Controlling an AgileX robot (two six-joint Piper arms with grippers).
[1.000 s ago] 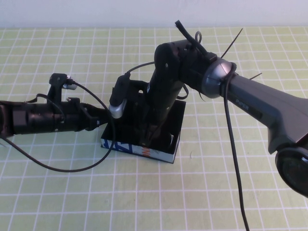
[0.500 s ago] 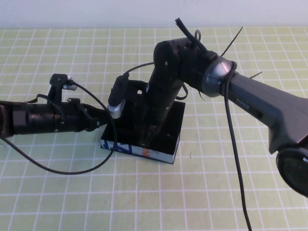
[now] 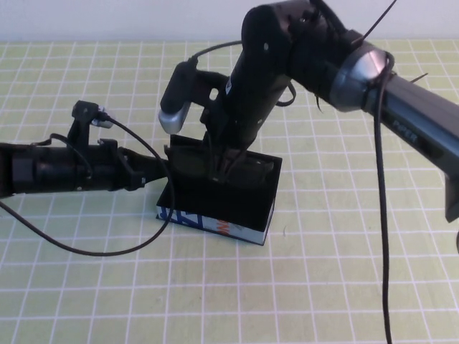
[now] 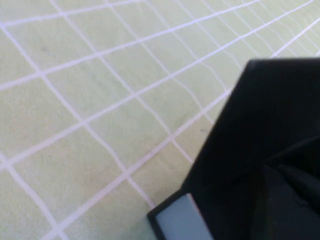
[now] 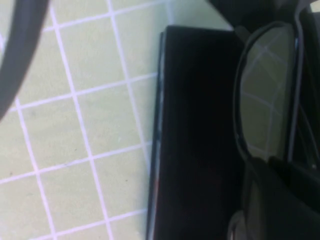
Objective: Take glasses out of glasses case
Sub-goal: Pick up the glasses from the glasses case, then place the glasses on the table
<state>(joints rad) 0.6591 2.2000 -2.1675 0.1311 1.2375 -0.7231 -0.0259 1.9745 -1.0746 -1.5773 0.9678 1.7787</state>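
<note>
The glasses case [image 3: 215, 206] lies open at mid-table, its white printed side [image 3: 215, 226] facing me. The black glasses [image 3: 188, 162] hang just above the case's far edge. My right gripper [image 3: 221, 169] comes down from above and is shut on the middle of the frame. In the right wrist view a lens of the glasses [image 5: 265, 95] shows beside the dark case interior [image 5: 195, 130]. My left gripper [image 3: 159, 170] reaches in low from the left and sits at the case's left edge. The left wrist view shows mostly the table, with a black corner of the case [image 4: 260, 125] up close.
The table is covered by a green cloth with a white grid [image 3: 86, 287]. Black cables [image 3: 380, 236] loop from the left arm [image 3: 107, 247] and hang from the right arm. The right arm's forearm crosses the right side of the table.
My right gripper has risen, lifting the glasses out of the case's inside to just above it. The case has shifted slightly. The left arm has stayed almost still.
</note>
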